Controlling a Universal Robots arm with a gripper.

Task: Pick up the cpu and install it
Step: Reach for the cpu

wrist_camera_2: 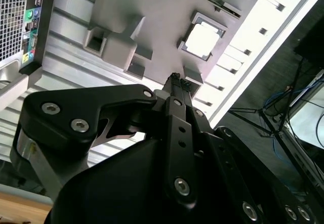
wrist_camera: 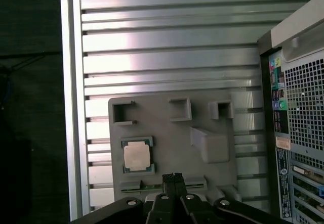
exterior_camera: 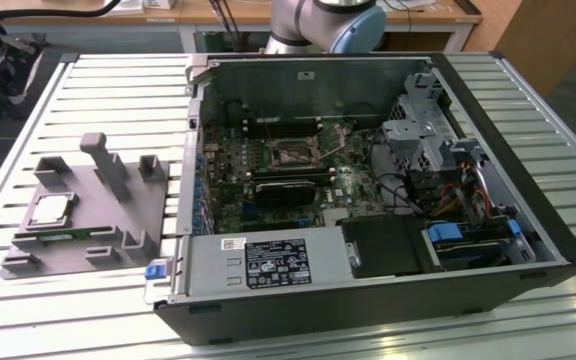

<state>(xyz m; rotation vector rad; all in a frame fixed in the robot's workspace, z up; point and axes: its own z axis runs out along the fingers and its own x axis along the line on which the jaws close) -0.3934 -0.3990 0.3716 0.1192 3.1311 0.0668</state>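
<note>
Gripper (wrist_camera_2: 179, 80) pressed together, empty, I hover over the fixture tray (wrist_camera_2: 152, 11); the cpu (wrist_camera_2: 202, 40) sits there, nine o'clock from the case (exterior_camera: 368, 315) in the exterior view. Pick-up not yet begun: a grasp needs it spread.

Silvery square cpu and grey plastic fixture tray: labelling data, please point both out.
Silvery square cpu (wrist_camera: 137, 157), first wrist view, middle of top plate.
Grey plastic fixture tray (wrist_camera: 167, 133), first wrist view, bare flat middle.
</note>
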